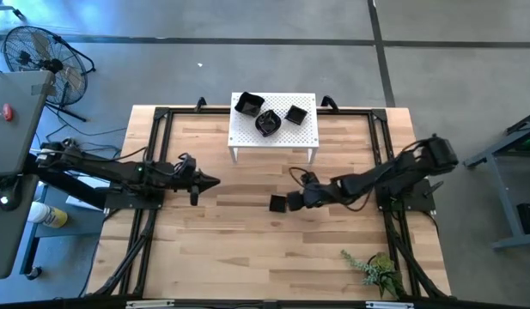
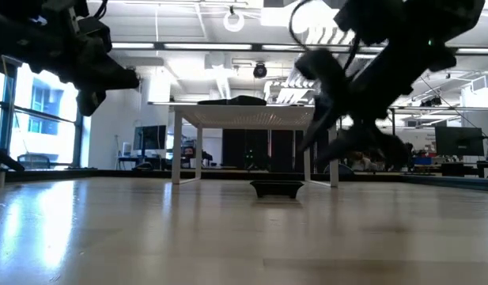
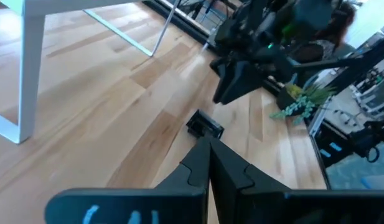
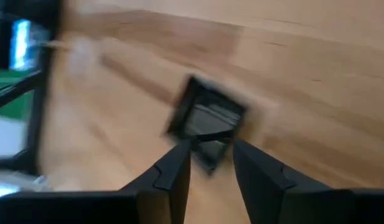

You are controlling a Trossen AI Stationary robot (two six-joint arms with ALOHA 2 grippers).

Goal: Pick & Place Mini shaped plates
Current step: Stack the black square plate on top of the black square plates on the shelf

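Observation:
One square black mini shaped plate (image 1: 277,203) lies flat on the wooden table, near its middle; it also shows in the low view (image 2: 275,188). My right gripper (image 4: 210,155) hovers just above and to the right of it, open and slanting down, with the plate's (image 4: 207,118) near corner in line with the gap. Three more black plates (image 1: 267,120) rest on the white perforated stand (image 1: 306,136) at the far side. My left gripper (image 1: 215,181) is shut on nothing, left of the middle and above the table.
The stand's white legs (image 2: 177,150) rest on the table at the far side. Black frame rails (image 1: 153,154) run along both sides of the table. A green plant sprig (image 1: 376,270) lies near the front right corner. Bare wood lies between the two grippers.

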